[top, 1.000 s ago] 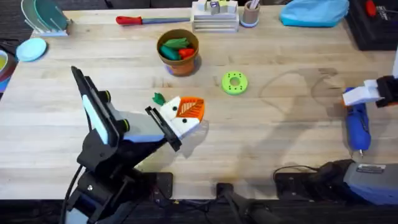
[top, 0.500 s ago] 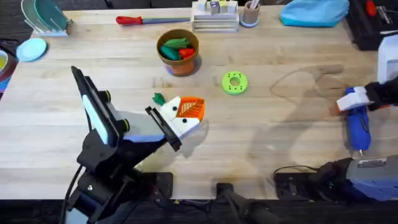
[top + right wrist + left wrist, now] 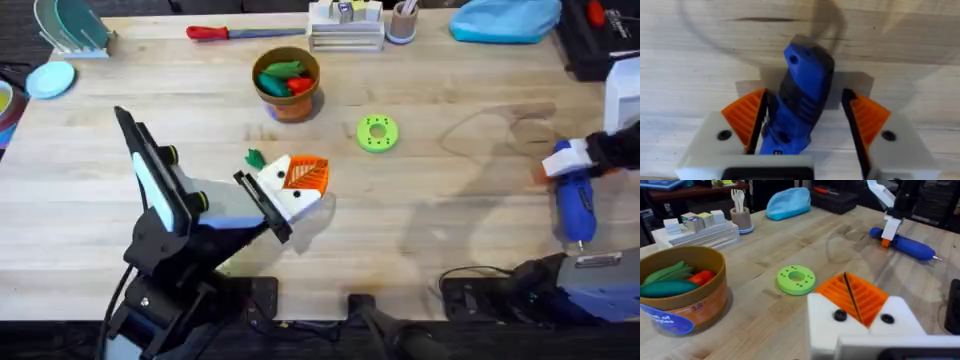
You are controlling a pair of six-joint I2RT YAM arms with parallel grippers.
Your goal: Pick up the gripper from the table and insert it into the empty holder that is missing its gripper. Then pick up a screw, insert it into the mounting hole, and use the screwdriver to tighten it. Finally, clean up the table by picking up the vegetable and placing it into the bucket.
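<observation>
While the blue plastic screwdriver (image 3: 802,95) lies between its spread orange-padded fingers (image 3: 746,117), the right gripper (image 3: 805,120) straddles it; the left gripper's (image 3: 855,302) pads meet.

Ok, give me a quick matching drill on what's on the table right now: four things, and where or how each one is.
Things:
1. bucket
2. green disc
3. screwdriver
4. vegetable

Places or states:
A. lying between the open fingers of the right end effector
B. on the table just beside the left end effector
C. holding green and red toy pieces
D. flat on the table, alone, between bucket and screwdriver

Pairs: 1-C, 2-D, 3-A, 4-B
</observation>
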